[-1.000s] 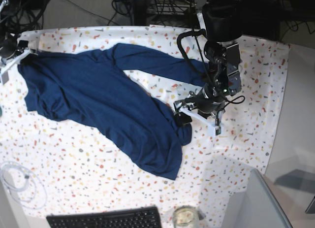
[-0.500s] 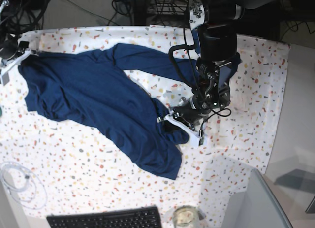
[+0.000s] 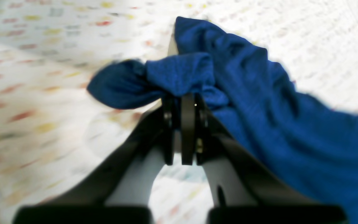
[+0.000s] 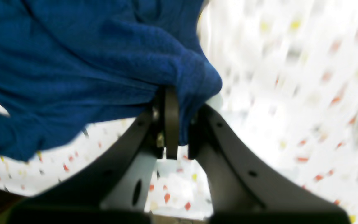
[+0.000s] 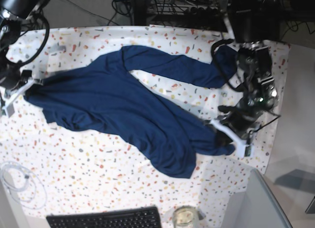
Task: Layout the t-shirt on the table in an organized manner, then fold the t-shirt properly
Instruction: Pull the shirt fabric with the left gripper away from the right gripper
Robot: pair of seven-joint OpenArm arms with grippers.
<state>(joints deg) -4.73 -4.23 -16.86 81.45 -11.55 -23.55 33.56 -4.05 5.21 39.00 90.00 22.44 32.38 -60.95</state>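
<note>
I am clenching the t-shirt [image 5: 133, 105] in both jaws, left gripper [image 5: 224, 134] and right gripper [image 5: 27, 85], stretching it across the worktop [image 5: 98, 174]; pulling evenly should flatten it without bunching.

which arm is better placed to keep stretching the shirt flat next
Left, probably. The left pincer is shut on the t-shirt where it bunches most, with bare table beyond to pull into. The right pincer, also shut on the shirt, sits near the table's edge.

Navy t-shirt [image 5: 123, 110] lies rumpled, stretched across speckled table [image 5: 88, 174].
</note>
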